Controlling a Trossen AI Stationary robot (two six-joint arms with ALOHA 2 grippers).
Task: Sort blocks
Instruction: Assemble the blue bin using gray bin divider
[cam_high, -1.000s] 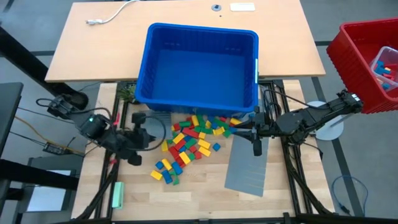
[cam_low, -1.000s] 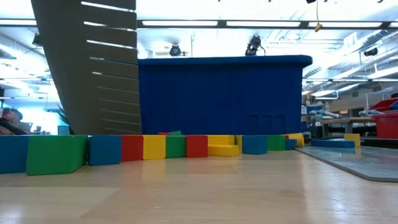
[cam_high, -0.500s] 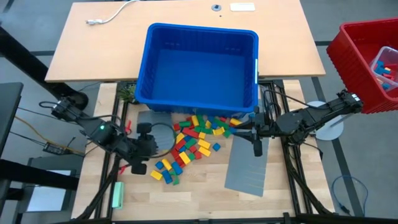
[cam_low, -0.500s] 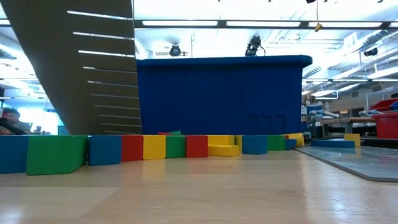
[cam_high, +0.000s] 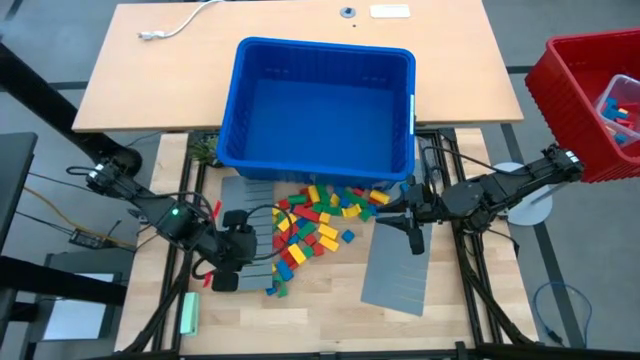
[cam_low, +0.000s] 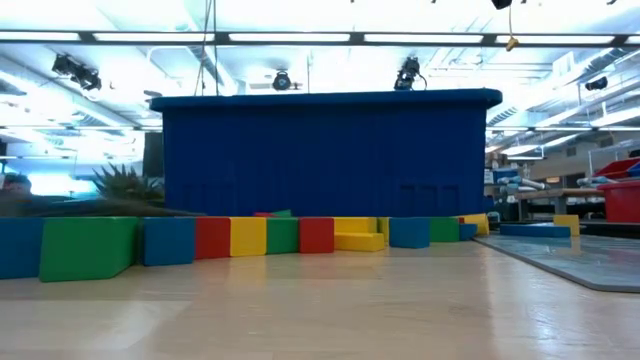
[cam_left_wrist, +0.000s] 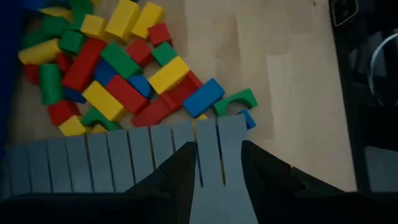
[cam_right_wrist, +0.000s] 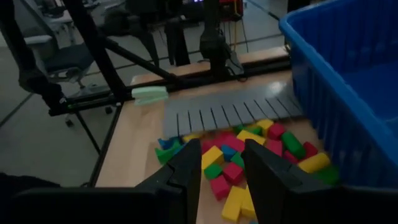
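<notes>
Bin (cam_high: 322, 95): I see it standing beyond the blocks, with nothing in it, same as a second ago.
Right panel (cam_high: 397, 268): a grey ridged panel lies flat on the table right of the pile, unmoved.
Left panel (cam_high: 258, 215): this is the change. A second ago it stood tilted up in my low view; now it lies flat over the pile's left edge, covering several blocks.
Blocks (cam_high: 322, 220): red, yellow, green and blue, all on the table in front of the bin; none is sorted yet.
Left gripper (cam_left_wrist: 211, 163): it has moved in toward the pile, its fingers have eased apart, and the panel lies well below them. They do not grip it.
Right gripper (cam_high: 408, 213): it hangs over the pile's right edge, fingers a little apart, nothing between them, unchanged.
Meaning: I judge the left panel is now placed to rake or scoop blocks; sorting has barely begun.
</notes>
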